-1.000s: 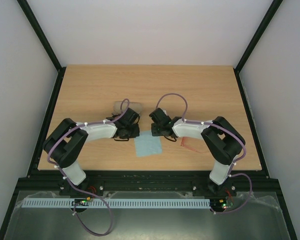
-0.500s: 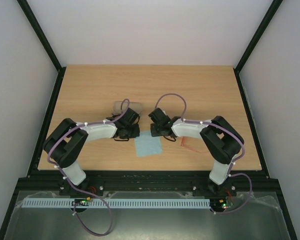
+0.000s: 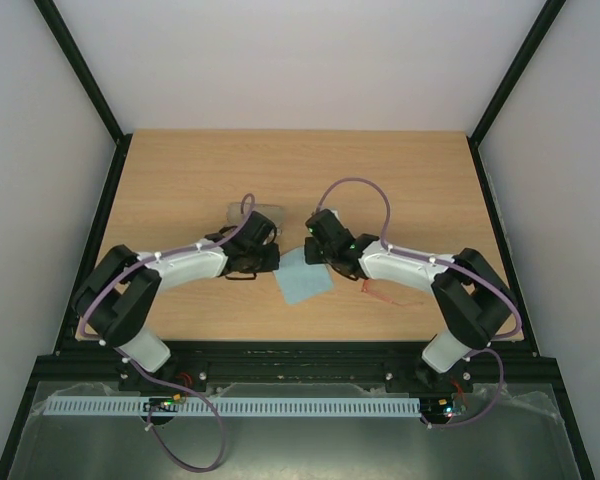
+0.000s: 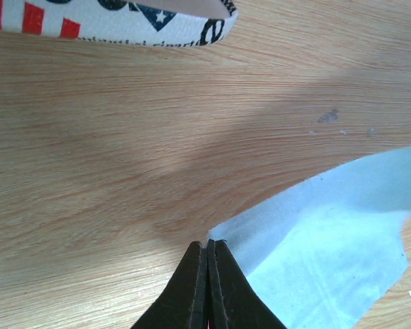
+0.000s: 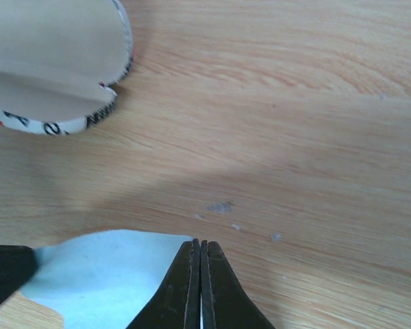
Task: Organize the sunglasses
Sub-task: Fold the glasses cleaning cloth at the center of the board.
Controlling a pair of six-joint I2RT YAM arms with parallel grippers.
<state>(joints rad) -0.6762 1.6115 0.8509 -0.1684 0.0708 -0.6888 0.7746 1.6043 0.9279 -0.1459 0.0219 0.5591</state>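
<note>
From above, the left arm was stretched low over the tabletop toward the middle, with its elbow near the front edge. The right arm mirrored it from the other side. The left end effector and the right end effector met at a light blue cloth, one on each far corner. The sunglasses lay flat on the tabletop just beside the right forearm, on its near side, apart from the cloth. Only a thin red-orange frame was visible, and part of it was hidden by the arm. A grey case lay behind the left end effector.

In the left wrist view, the left end effector was clenched on a corner of the cloth. The cloth spread away to the right. The printed case was at the upper edge.

In the right wrist view, the right end effector was clenched on the cloth at its edge. The case stood open at the upper left, and its inside was pale. The sunglasses did not appear in either wrist view.
</note>
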